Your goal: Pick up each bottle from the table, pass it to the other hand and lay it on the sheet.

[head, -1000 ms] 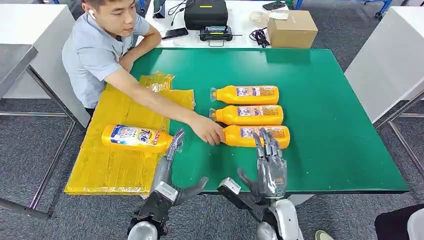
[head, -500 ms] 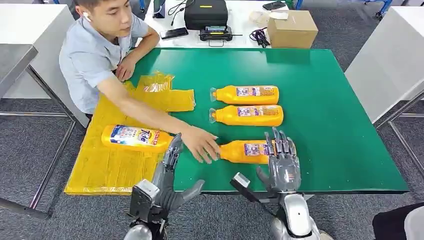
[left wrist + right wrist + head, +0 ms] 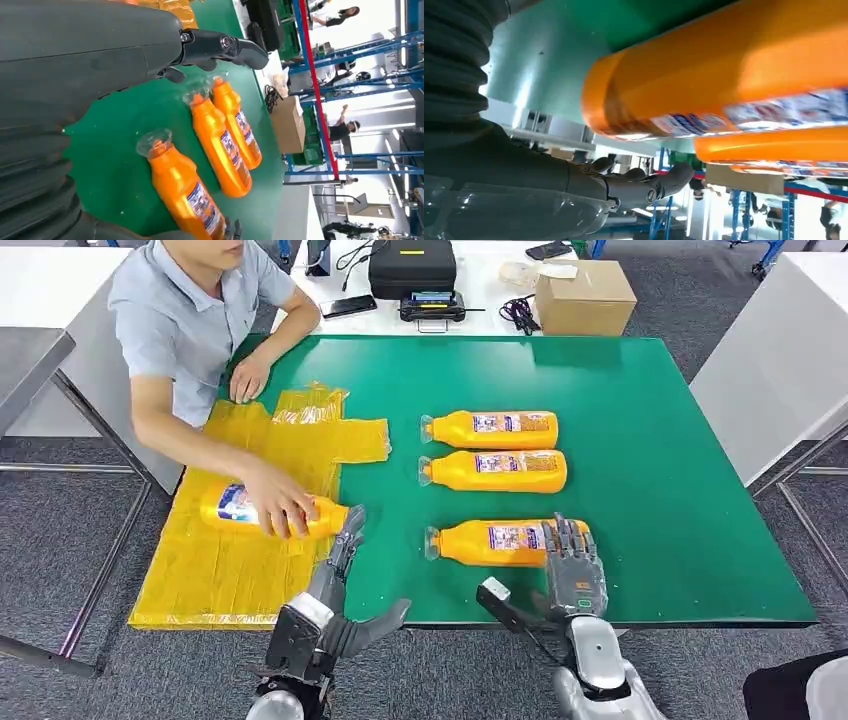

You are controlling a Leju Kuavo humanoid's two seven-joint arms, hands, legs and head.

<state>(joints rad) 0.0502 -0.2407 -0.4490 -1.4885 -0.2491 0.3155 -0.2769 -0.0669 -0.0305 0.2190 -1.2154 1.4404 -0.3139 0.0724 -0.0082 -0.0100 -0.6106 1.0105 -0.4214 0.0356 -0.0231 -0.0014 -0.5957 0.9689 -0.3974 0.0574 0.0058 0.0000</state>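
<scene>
The nearest bottle (image 3: pixel 505 541) lies on its side on the green surface (image 3: pixel 660 490), long axis running 3 to 9 o'clock, cap toward 9 o'clock and base toward 3 o'clock. The right robot hand (image 3: pixel 571 565) sits at the near edge of the surface, its fingers (image 3: pixel 566 540) extended toward 12 o'clock over the base end of this bottle. The right wrist view shows the orange body (image 3: pixel 734 75) just ahead of the palm, with the thumb (image 3: pixel 644 185) spread and nothing enclosed; the robot hand is released, not yet grasping.

The left robot hand (image 3: pixel 335 585) is also released, fingers pointing to 12 o'clock, and lies toward 9 o'clock of the bottle's cap, well apart from it. The right robot hand is therefore judged the nearer one for pickup, with the grasp crossing the bottle's long axis.

The yellow sheet (image 3: pixel 200 570) lies at 9 o'clock of the bottle, beyond the left robot hand. A person's hand (image 3: pixel 275 508) rests on a bottle already on the sheet (image 3: pixel 235 508). Two further bottles (image 3: pixel 490 429) (image 3: pixel 493 470) lie parallel toward 12 o'clock.
</scene>
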